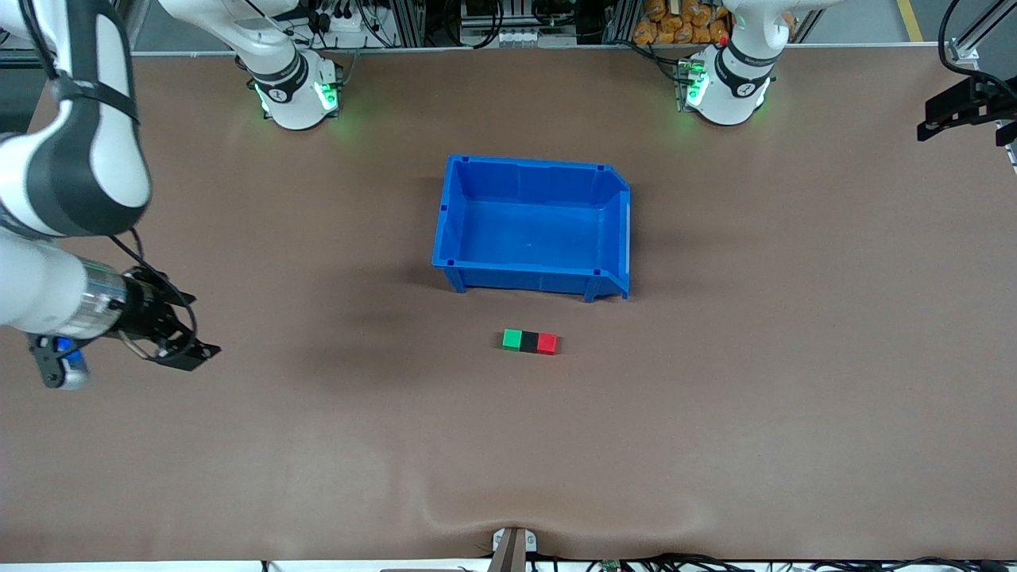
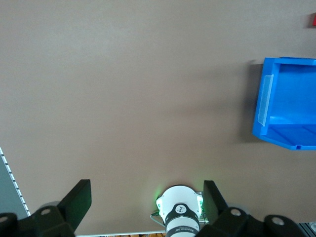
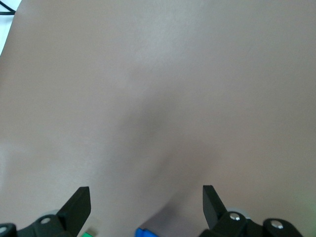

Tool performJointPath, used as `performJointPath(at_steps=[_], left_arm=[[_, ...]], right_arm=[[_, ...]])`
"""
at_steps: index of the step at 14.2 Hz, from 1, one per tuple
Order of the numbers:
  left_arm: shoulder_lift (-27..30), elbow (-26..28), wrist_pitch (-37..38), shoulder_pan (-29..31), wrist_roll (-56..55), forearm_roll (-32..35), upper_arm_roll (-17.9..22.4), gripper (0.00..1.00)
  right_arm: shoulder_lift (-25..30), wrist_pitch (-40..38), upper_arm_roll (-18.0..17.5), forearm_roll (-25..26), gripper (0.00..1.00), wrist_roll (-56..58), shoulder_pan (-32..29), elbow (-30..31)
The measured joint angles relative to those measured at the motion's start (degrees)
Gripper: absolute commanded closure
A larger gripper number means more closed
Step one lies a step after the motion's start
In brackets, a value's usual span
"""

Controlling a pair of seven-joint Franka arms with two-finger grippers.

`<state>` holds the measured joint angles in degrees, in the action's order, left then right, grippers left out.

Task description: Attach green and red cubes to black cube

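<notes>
1. Near the middle of the table, you have three small cubes in one touching row: the green cube toward the right arm's end, the black cube in the middle, the red cube toward the left arm's end.
2. Look just past that row, farther from the front camera, and you find the blue bin (nothing shows inside it).
3. Your right gripper hangs over bare table at the right arm's end, well apart from the cubes, with its fingers spread wide and holding nothing.
4. Your left gripper waits at the left arm's end, up near the table's edge; its fingers stand apart too, empty.
</notes>
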<state>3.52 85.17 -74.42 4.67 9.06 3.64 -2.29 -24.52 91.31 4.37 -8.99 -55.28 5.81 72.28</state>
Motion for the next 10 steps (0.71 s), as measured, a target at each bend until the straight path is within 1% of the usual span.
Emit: performJointPath(at_steps=[5,7,10], left_arm=[[0.03,-0.05,0.00,0.13,0.24,-1.84,4.93,0.00],[0.22,-0.14,0.02,0.18,1.02,-3.89,7.00,0.00],[-0.68,0.39,-1.38,0.12,1.08,-4.61,7.08,0.00]], right_arm=[[4.34,-6.66,0.04,0.11,0.00,14.45,-4.63,0.00],[6.20,-10.10,0.24,1.66,0.00,21.02,-5.46,0.01],[9.15,-13.43,1.00,3.54,0.00,28.31,-5.55,-0.01]])
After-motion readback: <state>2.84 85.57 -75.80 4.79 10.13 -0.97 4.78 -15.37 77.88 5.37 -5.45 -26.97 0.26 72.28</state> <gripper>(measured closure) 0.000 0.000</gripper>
